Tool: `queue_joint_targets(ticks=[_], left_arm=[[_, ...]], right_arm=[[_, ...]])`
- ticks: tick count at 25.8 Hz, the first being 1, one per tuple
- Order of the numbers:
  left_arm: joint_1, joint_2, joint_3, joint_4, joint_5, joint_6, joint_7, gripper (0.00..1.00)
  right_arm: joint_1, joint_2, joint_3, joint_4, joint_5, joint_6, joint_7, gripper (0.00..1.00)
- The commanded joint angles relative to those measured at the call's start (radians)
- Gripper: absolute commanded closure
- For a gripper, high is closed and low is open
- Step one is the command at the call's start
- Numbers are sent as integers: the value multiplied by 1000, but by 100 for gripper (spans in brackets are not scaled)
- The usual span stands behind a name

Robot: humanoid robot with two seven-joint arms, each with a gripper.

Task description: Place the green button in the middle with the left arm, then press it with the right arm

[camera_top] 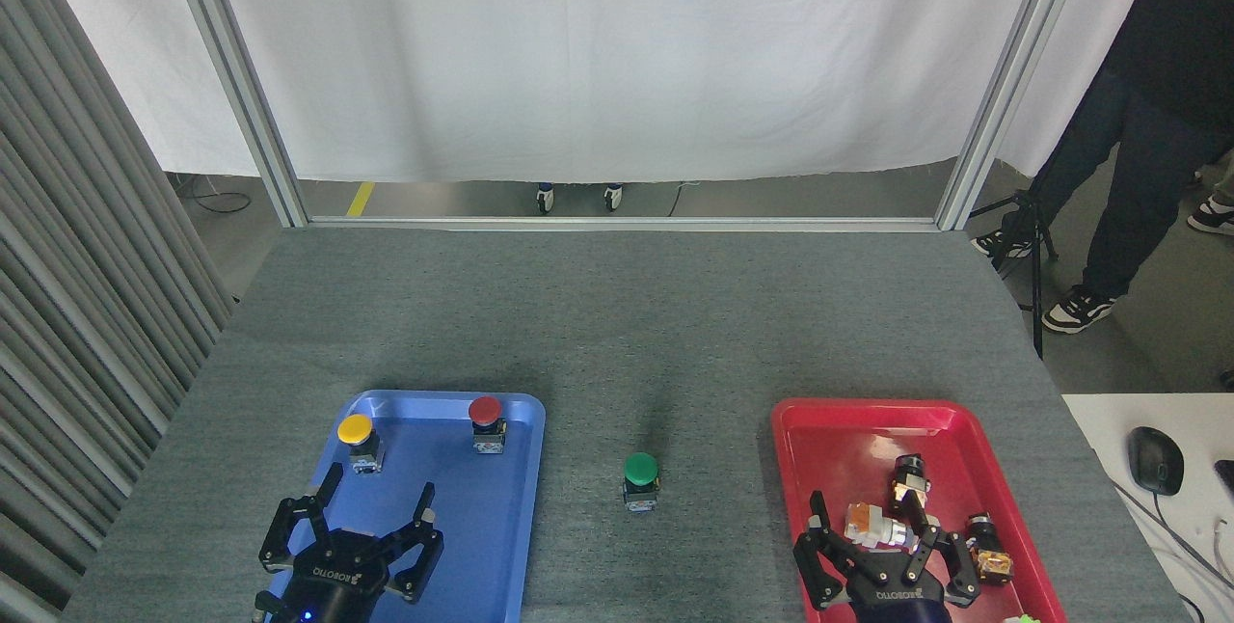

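The green button [640, 479] stands upright and alone on the bare grey tabletop [636, 353] between the two trays. My left gripper [371, 502] hovers open over the near left part of the blue tray [511, 507], well to the left of the button, holding nothing. Over the near end of the red tray [829, 440], my right gripper [882, 522] is open too, its fingers [818, 517] spread around small parts lying there without closing on any.
A yellow-capped button [356, 441] and a red-capped button [486, 421] stand at the far end of the blue tray. Small switch parts [906, 483] lie in the red tray. A person's legs [1118, 179] stand beyond the table's right corner. A mouse [1155, 460] lies on a white desk.
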Motion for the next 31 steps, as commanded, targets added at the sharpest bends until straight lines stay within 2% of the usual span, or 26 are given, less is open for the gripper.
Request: queue_joint_targets(ticks=[1,16,20,21,23,25,26,29,31], left_arm=[[4,2,3,2,1,0,0,0],[-6,0,5,-1,1,-1,0,0],[-9,0,5,-1,1,-6,0,0],[-9,0,5,-1,1,-7,0,0],[-9,2,5,-2,1,-7,1,0],[-7,2,5,-2,1,-7,3,0],[-6,2,5,-2,1,-7,7,0],[-6,0,5,-5,1,-9,13,0],[-6,0,5,-4,1,-9,17,0]], right_arm=[[0,0,0,-1,0,0,0,0],[-3,5,5,-2,2,-2,-4,0],[-5,5,15,-2,6,0,-4,4],[-6,5,21,-4,9,-2,-1,8],[-22,5,57,-4,11,-3,-1,27],[-51,5,95,4,12,1,2,64],[-63,5,104,9,14,1,2,75],[-110,23,144,41,21,4,14,96],[-133,35,178,61,44,29,52,100]])
